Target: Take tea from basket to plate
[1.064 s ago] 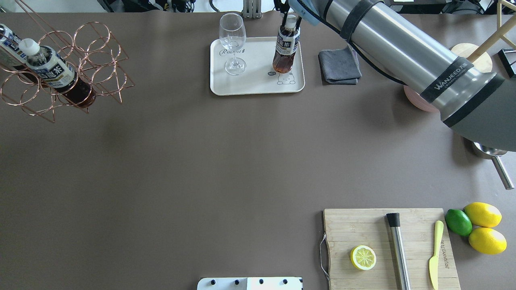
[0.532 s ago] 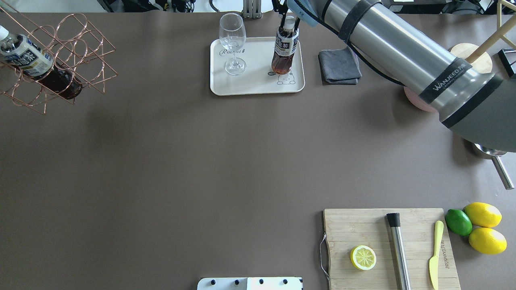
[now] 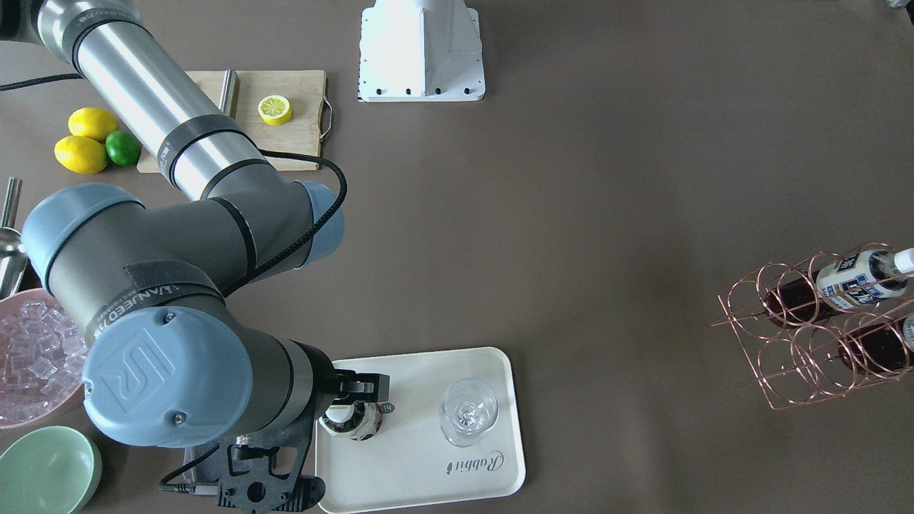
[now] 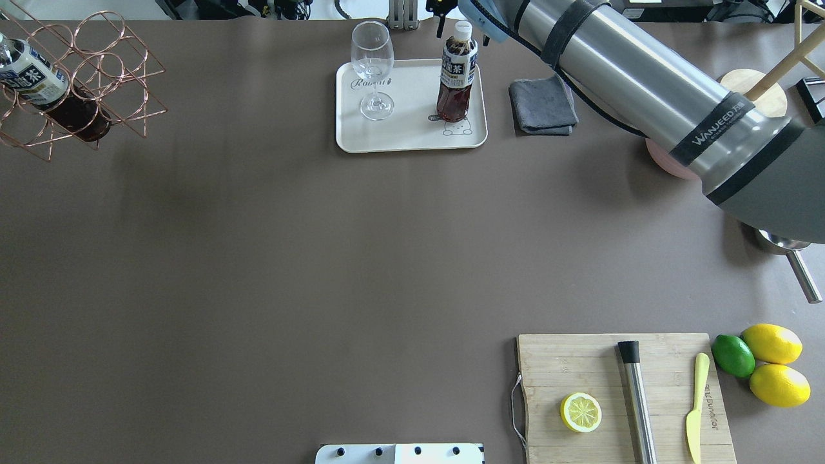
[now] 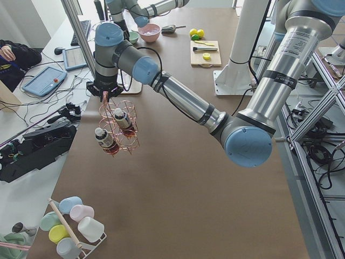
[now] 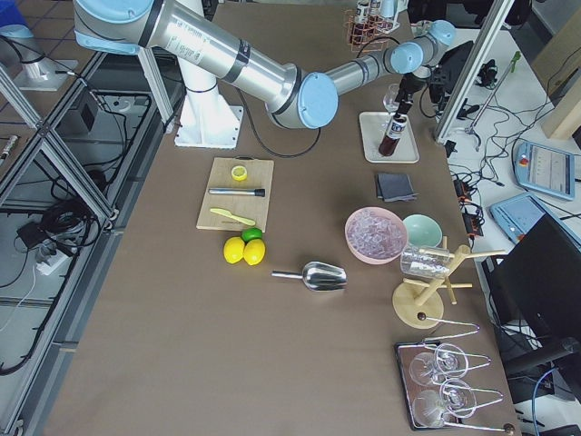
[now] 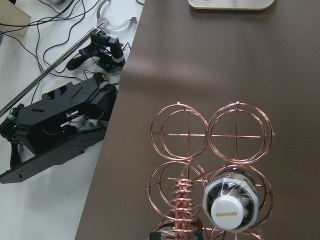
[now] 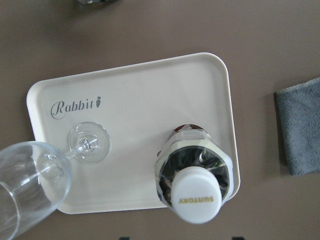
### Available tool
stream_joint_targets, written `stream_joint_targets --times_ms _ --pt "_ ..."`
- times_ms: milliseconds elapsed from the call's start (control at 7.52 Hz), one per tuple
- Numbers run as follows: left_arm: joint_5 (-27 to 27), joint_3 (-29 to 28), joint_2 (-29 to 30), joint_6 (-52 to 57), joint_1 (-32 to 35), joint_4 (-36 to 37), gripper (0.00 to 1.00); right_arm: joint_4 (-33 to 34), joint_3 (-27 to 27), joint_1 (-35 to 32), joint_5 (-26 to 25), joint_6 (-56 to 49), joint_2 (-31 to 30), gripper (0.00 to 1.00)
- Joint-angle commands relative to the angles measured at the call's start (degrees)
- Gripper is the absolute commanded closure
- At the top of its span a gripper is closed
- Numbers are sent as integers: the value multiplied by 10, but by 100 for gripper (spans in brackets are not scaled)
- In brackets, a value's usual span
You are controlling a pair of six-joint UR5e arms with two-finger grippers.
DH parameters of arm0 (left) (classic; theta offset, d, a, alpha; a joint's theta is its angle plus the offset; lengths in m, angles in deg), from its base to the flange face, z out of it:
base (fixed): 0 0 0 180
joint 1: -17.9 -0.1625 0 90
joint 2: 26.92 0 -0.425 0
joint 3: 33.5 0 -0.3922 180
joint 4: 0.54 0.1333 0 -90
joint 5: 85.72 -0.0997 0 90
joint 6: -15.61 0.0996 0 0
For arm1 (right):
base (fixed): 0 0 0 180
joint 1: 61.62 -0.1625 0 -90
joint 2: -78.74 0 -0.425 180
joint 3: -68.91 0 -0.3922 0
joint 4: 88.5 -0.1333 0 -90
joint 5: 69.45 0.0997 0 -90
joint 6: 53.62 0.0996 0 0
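Observation:
One tea bottle [image 4: 456,80] stands upright on the cream plate [image 4: 412,132], next to the bear drawing. My right gripper [image 3: 351,405] is around its white cap [image 8: 198,200], open and not touching it. My left gripper [image 5: 106,94] is shut on the twisted handle [image 7: 182,197] of the copper wire basket [image 4: 84,77] and holds it in the air above the table's left side. Two more tea bottles [image 5: 123,121] hang in the basket's rings.
A wine glass [image 4: 372,64] stands on the plate's left half. A grey cloth [image 4: 543,106] lies right of the plate. A pink bowl of ice [image 3: 36,357], a mint bowl [image 3: 46,467] and a metal scoop [image 4: 789,251] are at the right. A cutting board [image 4: 619,393] with a lemon half lies near.
My right gripper has let go of the bottle's cap. My left gripper has carried the basket further left and away.

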Motion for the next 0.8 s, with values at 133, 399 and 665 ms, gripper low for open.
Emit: stream_joint_targets --times_ms 133,399,665 --pt "-47 -88 48 66 -14 -34 100 5 -55 -6 6 -4 -28 0" --pt "-59 -122 49 66 -25 -78 100 32 -191 -13 8 -6 -133 0" --pt "-60 -157 51 66 -32 -123 100 81 -288 -27 8 -17 -193 0"
